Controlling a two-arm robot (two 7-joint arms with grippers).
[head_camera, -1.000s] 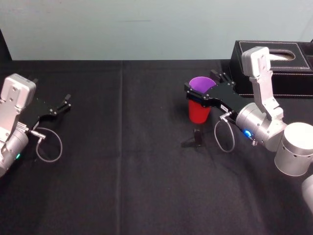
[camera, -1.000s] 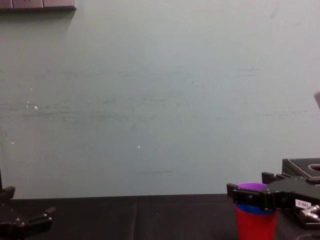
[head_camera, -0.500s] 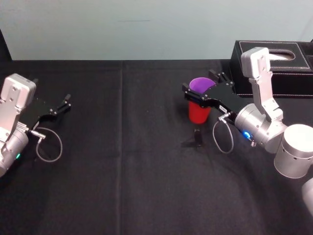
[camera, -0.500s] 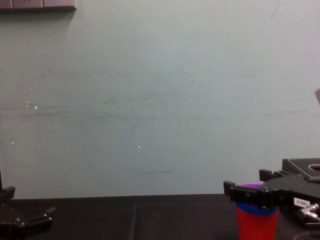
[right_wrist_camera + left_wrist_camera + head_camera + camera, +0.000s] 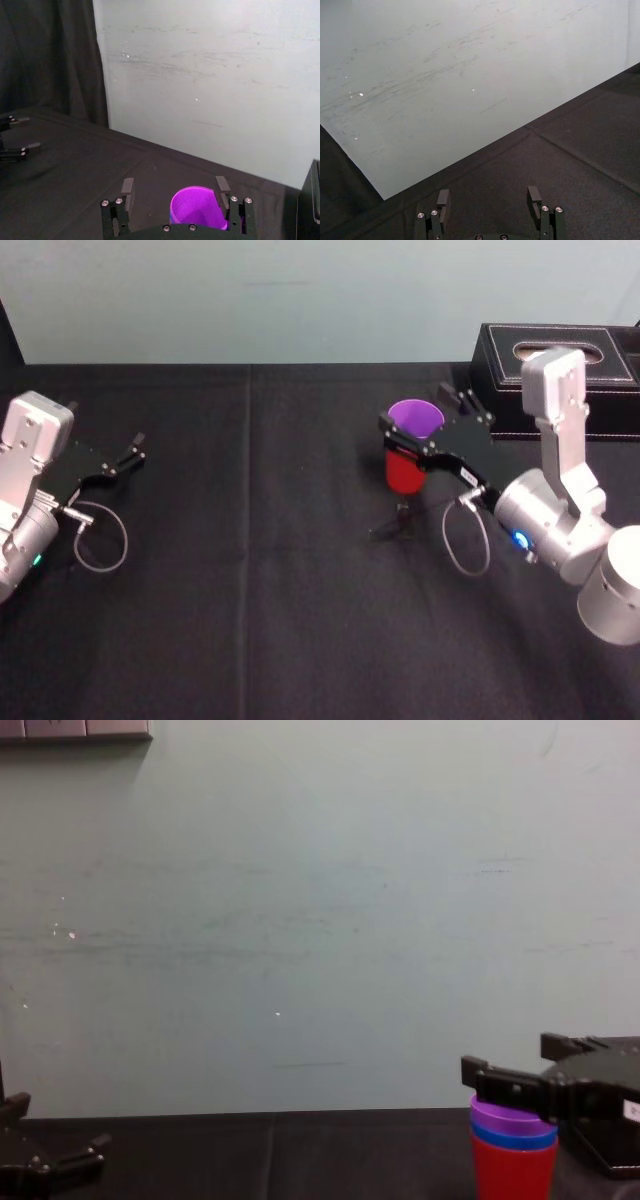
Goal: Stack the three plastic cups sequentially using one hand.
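Head view: the three cups stand nested in one upright stack on the right half of the tabletop (image 5: 250, 570), toward its far edge. The purple cup (image 5: 415, 420) is on top and the red cup (image 5: 402, 473) at the bottom. The right gripper (image 5: 412, 408) hangs at the top of the stack with its jaws spread, one on each side of the purple cup. A black box (image 5: 560, 348) sits at the far right corner. The left gripper (image 5: 139, 446) rests near the left edge, well apart from the cups.

Left wrist view: the left gripper's jaws stand wide apart over the black cloth, holding nothing.

Right wrist view: the purple cup's open mouth lies between the released jaws, closer to one of them.

Chest view: the stack reads red, then a thin band of the blue cup (image 5: 514, 1140), then purple. The right gripper hovers just above the purple rim, not pinching it.
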